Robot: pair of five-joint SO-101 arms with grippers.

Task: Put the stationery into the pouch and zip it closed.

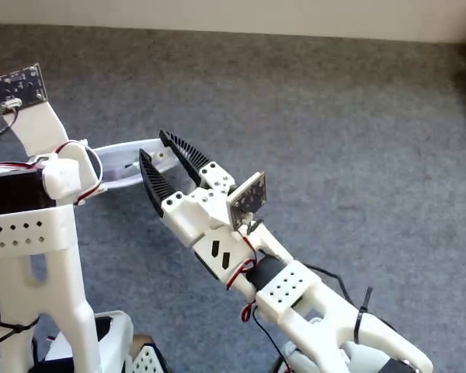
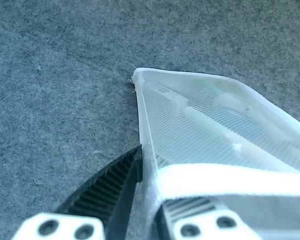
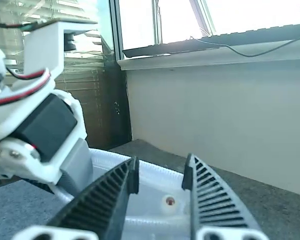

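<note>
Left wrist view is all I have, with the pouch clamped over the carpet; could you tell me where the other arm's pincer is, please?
Observer: In the high view the right pincer sits at the end of the pouch away from your left pincer, that end lying between its fingers.
Operator: Thank you. Is it shut on the pouch?
Observer: No, it is open; I cannot tell whether a finger touches the pouch.
Operator: Anything else between its fingers?
Observer: The right wrist view shows a small round reddish piece on the pouch there; I cannot tell what it is.
</note>
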